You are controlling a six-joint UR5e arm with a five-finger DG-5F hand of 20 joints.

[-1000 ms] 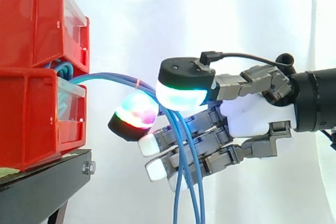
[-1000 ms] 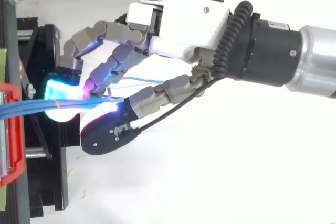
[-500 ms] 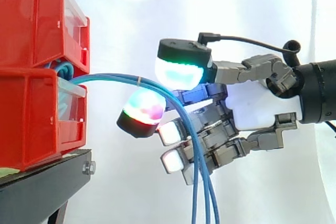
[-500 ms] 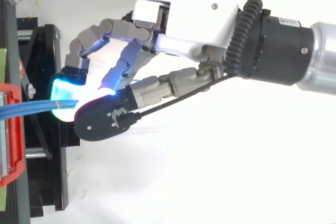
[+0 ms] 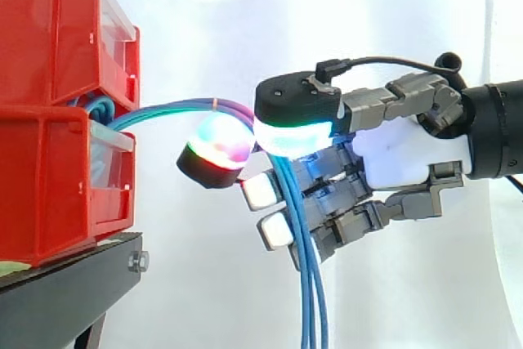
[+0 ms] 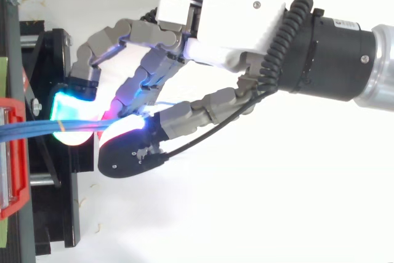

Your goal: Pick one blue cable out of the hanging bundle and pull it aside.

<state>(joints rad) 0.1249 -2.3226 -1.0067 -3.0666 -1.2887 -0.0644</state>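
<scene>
Here, two red bins sit stacked on one black stand. About three blue cables arc out of them toward 3 o'clock, then drop to 6 o'clock. The one hand is closed narrowly on the cables, with its thumb pad on top and its curled fingers beneath.

no readable text; small white label on the arm, perhaps printed, illegible

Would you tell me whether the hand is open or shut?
Shut on the blue cables: the hand's thumb and fingers curl round them.
</scene>
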